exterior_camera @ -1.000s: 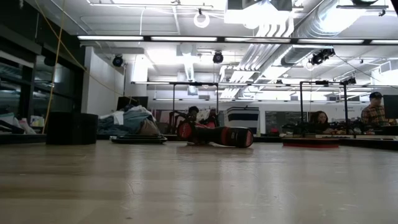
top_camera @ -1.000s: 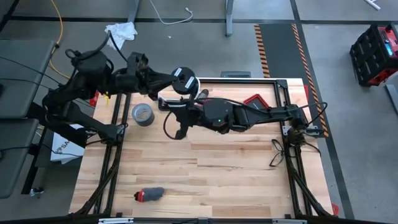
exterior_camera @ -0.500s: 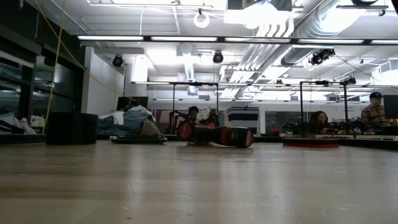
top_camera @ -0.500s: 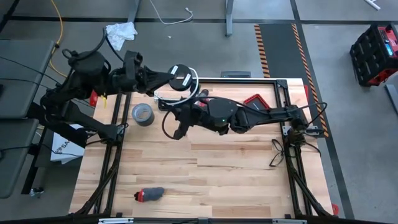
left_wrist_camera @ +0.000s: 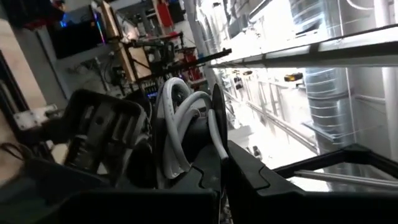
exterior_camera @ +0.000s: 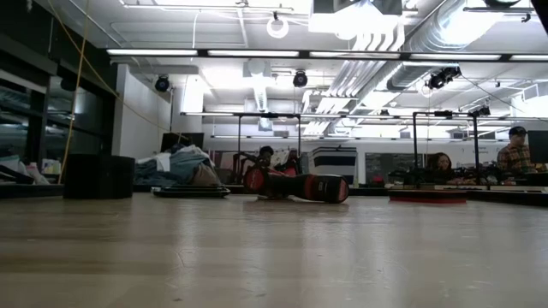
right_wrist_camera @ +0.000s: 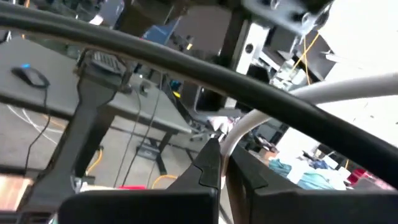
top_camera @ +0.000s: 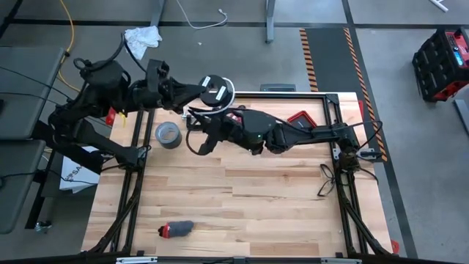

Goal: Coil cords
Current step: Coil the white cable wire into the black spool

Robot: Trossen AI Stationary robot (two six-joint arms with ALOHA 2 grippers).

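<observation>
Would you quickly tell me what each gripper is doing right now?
Left gripper: shut on the disc with white cable wound around it.
Right gripper: shut on the white cable.

My fingers (left_wrist_camera: 249, 180): matt black plastic, smooth. Cable (left_wrist_camera: 177, 134) I hold: white, smooth rubbery sheath, slight sheen; its disc (top_camera: 214, 91) black with white labels. Table (top_camera: 278, 198): pale wood planks, visible grain, satin finish. Tape roll (top_camera: 168, 134): grey, dull sheen. Table frame (top_camera: 331, 110): black metal.
</observation>
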